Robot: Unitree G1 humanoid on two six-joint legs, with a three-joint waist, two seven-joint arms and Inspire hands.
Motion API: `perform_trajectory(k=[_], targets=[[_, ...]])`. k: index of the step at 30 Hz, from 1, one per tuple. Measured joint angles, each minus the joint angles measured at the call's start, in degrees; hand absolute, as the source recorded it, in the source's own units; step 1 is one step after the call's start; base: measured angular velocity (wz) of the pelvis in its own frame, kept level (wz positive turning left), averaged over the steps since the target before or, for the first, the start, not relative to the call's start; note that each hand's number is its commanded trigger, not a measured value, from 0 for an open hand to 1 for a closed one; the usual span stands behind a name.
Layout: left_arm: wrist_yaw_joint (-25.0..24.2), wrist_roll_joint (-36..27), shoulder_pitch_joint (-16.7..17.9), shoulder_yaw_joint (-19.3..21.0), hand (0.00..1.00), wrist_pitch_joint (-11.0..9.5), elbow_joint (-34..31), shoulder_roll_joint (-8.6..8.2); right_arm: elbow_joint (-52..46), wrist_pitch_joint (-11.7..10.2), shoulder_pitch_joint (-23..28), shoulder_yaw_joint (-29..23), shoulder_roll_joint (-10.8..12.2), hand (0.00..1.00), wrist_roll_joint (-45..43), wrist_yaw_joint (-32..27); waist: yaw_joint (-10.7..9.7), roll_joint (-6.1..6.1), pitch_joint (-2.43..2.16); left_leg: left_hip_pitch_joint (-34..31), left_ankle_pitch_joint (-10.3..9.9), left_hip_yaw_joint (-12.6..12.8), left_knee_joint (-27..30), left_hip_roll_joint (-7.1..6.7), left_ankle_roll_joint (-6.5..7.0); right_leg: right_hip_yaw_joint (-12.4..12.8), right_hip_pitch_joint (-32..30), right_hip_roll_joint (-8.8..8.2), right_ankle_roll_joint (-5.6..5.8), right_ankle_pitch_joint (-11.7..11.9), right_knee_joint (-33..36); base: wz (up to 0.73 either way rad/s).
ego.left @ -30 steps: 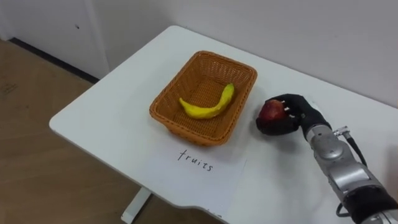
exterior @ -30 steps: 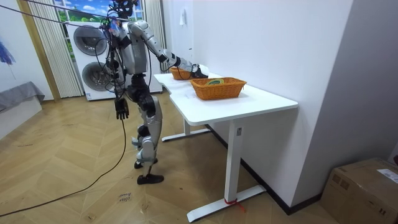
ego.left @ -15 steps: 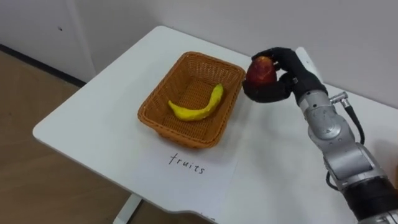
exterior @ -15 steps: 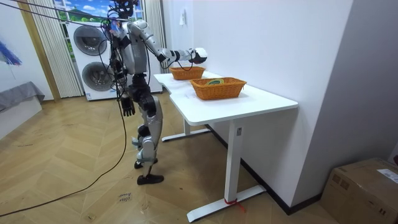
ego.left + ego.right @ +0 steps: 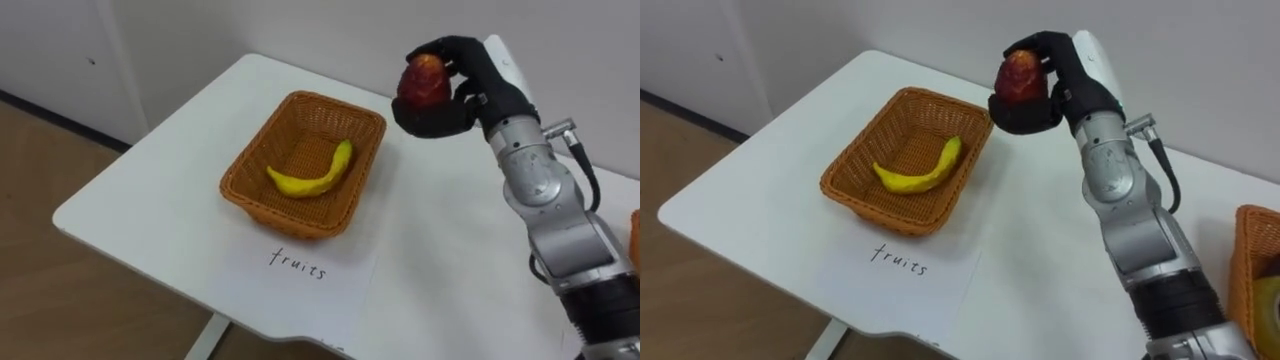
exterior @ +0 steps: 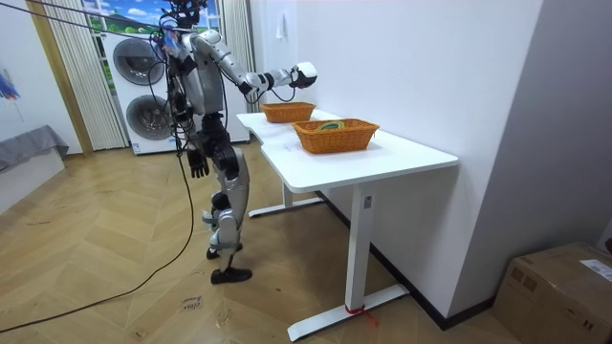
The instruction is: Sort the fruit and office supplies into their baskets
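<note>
Right robot hand point(image 5: 462, 88) raised well above the counter point(image 5: 150, 190), fingers and thumb curled round a red apple point(image 5: 423, 80). The apple hangs to the right of, and beyond, the far right corner of the wicker basket point(image 5: 256, 140), clear of its rim and not over its opening. A banana point(image 5: 308, 178) lies curved on the basket floor, one end resting up against the right wall; the rest of the floor is bare.

The basket stands in from the counter's rounded left corner, with open surface on its left and far sides. A sheet of paper point(image 5: 300, 280) with handwriting lies just in front of it, reaching almost to the near edge. To the right, a broad bare stretch of counter separates it from a second basket point(image 5: 1250, 270) at the right border; the forearm passes above this stretch. A wall runs close along the far edge.

Room view: the robot stands upright beside the counter on open wooden floor, left robot hand point(image 6: 198, 164) hanging at its thigh.
</note>
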Motion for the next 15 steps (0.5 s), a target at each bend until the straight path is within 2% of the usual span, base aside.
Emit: perform_trajectory(k=[4,7,8,10,15], targets=[[0.0,0.17,-0.07,0.01,0.0,0.04,-0.13,0.01,-1.78,0.86,-2.21,0.04,-0.03,1.0,-3.62,2.01,0.27,-0.51,0.08,-0.5,0.0,0.33,-0.07,0.04,0.0,0.29,-0.66,0.05,-0.01,0.01,0.0,-0.02],[-0.05,0.45,-0.33,0.25,0.0,0.18,-0.11,0.09,-3.77,2.96,-2.92,0.58,-0.02,1.0,-6.23,4.27,0.78,-0.85,0.12,-0.47,-0.01,0.18,-0.44,0.09,0.0,0.24,-0.81,0.06,-0.01,0.0,-0.01,0.0],[-0.11,0.46,-0.51,0.24,0.0,0.19,0.01,0.13,-3.92,2.98,-3.03,0.94,-0.02,1.0,-7.07,4.71,0.9,-0.98,0.12,-0.44,-0.01,0.2,-0.5,0.09,0.0,0.23,-0.78,0.06,-0.01,0.0,0.0,0.0],[-0.29,0.42,-1.28,0.1,0.0,0.37,0.3,0.18,-4.1,3.16,-3.06,2.04,0.16,1.0,-10.93,6.77,2.29,-1.4,0.26,-0.33,0.0,0.46,-0.76,0.15,-0.01,0.24,-0.77,0.08,0.0,0.0,-0.01,0.0],[-0.21,0.09,-2.26,-0.34,0.0,0.32,0.37,0.34,-4.08,4.21,-3.3,6.38,0.61,1.0,-12.4,8.41,5.67,-2.74,0.41,-0.47,0.0,0.58,-1.27,0.22,-0.01,0.25,-1.34,0.12,0.0,0.0,-0.08,-0.04]])
